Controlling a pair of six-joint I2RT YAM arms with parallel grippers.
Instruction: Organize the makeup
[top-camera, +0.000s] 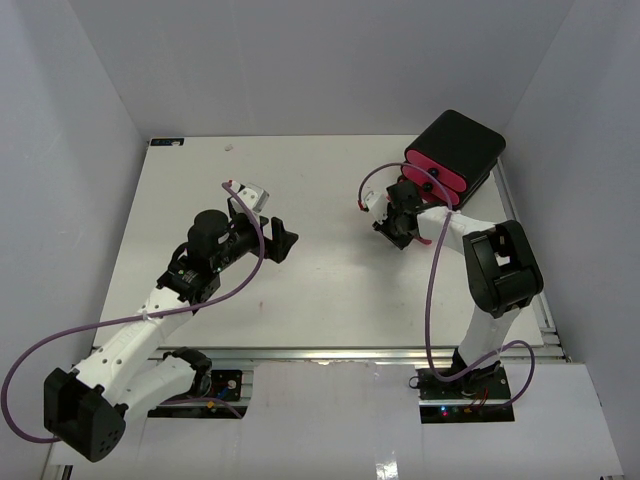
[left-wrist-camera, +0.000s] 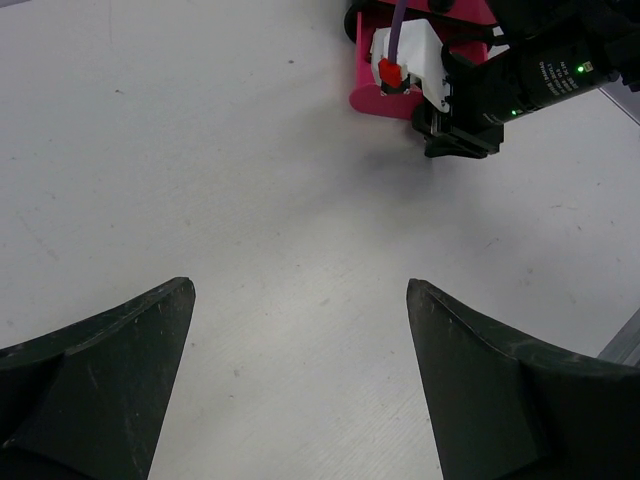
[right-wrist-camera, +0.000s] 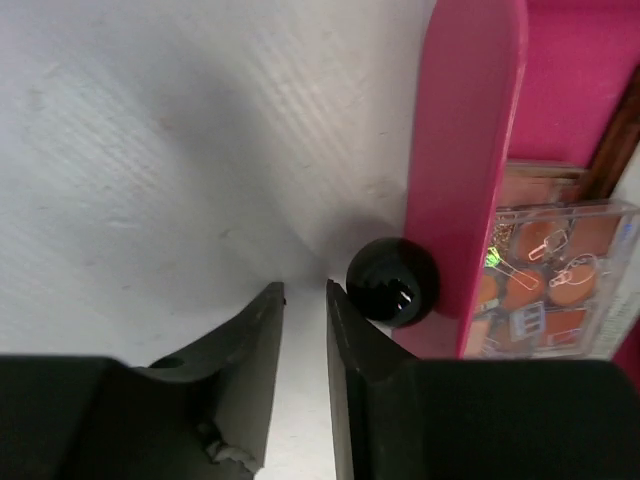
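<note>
The lower pink drawer front (right-wrist-camera: 465, 150) of the black box (top-camera: 460, 145) stands pulled open. Inside it lies a tan-pink eyeshadow palette (right-wrist-camera: 545, 290) under a clear lid, with a brown case edge (right-wrist-camera: 610, 150) behind it. My right gripper (right-wrist-camera: 305, 295) is nearly shut and empty, low over the table. Its right finger rests just left of the drawer's round black knob (right-wrist-camera: 392, 283), which is outside the jaws. My left gripper (left-wrist-camera: 300, 290) is wide open and empty above bare table at mid-left (top-camera: 285, 240). The other makeup is out of view.
The black box stands at the table's (top-camera: 320, 290) far right corner, against the right wall. The left wrist view shows the right gripper (left-wrist-camera: 455, 145) at the pink drawer (left-wrist-camera: 375, 85). Grey walls enclose the table on three sides.
</note>
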